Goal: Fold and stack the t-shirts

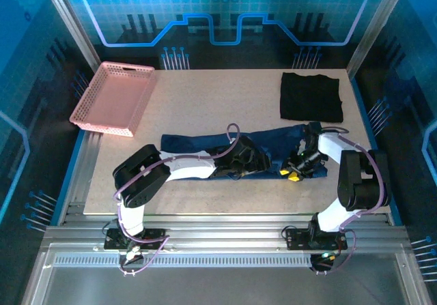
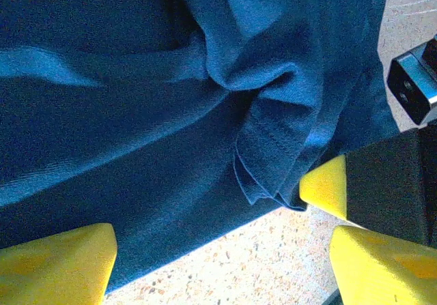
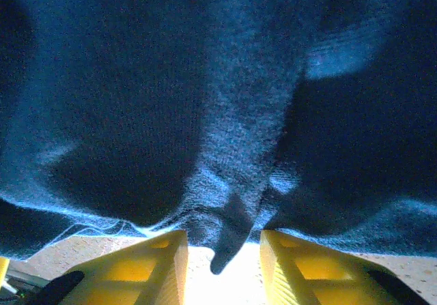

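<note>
Speckled beige laminate table (image 1: 205, 93) carries everything, and on it the task looks to us about half done. The navy blue cotton t-shirt (image 1: 198, 144) is the largest piece. It lies as a long rumpled band across the middle of the table, nearer the near edge, running almost from the left side to the right. It is narrowed but not yet a square, and its near hem bunches into ridges in the left wrist view. The pink perforated plastic basket (image 1: 102, 126) sits at the far left corner, well apart from the cloth. The plain black t-shirt (image 1: 311, 97), already folded to a neat square, rests flat at the far right corner; that one we count as finished.

The left gripper (image 2: 222, 240) stands wide open over the navy shirt's near hem, holding nothing. The right gripper (image 3: 224, 240) is just beside it at the same hem, its jaws parted a little. A tongue of cloth hangs between them with light showing on both sides, so we judge it not pinched.

What remains, as we see it, is to fold the navy band crosswise into a square and set it on the black one.
</note>
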Robot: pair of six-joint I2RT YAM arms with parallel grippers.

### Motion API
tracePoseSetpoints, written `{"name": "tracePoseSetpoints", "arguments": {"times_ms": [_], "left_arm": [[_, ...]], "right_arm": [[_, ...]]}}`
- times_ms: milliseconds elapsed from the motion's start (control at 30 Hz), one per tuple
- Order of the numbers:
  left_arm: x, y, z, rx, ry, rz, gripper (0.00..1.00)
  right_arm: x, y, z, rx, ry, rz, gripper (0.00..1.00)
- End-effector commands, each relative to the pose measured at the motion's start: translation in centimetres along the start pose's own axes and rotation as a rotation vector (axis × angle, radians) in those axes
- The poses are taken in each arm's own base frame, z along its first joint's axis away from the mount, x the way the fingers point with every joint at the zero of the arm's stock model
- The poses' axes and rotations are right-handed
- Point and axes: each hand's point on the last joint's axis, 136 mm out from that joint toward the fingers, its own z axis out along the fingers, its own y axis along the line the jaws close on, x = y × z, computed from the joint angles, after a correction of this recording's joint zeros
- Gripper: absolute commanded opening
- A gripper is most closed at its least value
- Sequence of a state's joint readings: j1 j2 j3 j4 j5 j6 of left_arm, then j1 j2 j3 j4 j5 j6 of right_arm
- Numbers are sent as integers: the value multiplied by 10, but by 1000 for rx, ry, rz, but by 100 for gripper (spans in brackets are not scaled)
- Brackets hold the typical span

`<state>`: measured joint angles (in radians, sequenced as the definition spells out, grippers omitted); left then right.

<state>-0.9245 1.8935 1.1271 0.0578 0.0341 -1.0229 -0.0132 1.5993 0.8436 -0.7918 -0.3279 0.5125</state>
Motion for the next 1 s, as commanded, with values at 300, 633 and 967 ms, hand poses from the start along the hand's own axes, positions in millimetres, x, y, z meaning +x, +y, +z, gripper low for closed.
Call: {"name": "tracePoseSetpoints", "arguments": {"times_ms": [300, 633, 967], "left_arm": [[-6, 1, -8, 4, -27, -15, 83], [-7, 1, -9, 3, -29, -15, 83], [-9, -7, -10, 25, -29, -30, 82]], "right_arm": [[-3, 8, 4, -19, 5, 3, 28], [1, 12, -5, -21, 7, -6, 4], [-8, 29, -46, -82, -65, -28, 0]]}}
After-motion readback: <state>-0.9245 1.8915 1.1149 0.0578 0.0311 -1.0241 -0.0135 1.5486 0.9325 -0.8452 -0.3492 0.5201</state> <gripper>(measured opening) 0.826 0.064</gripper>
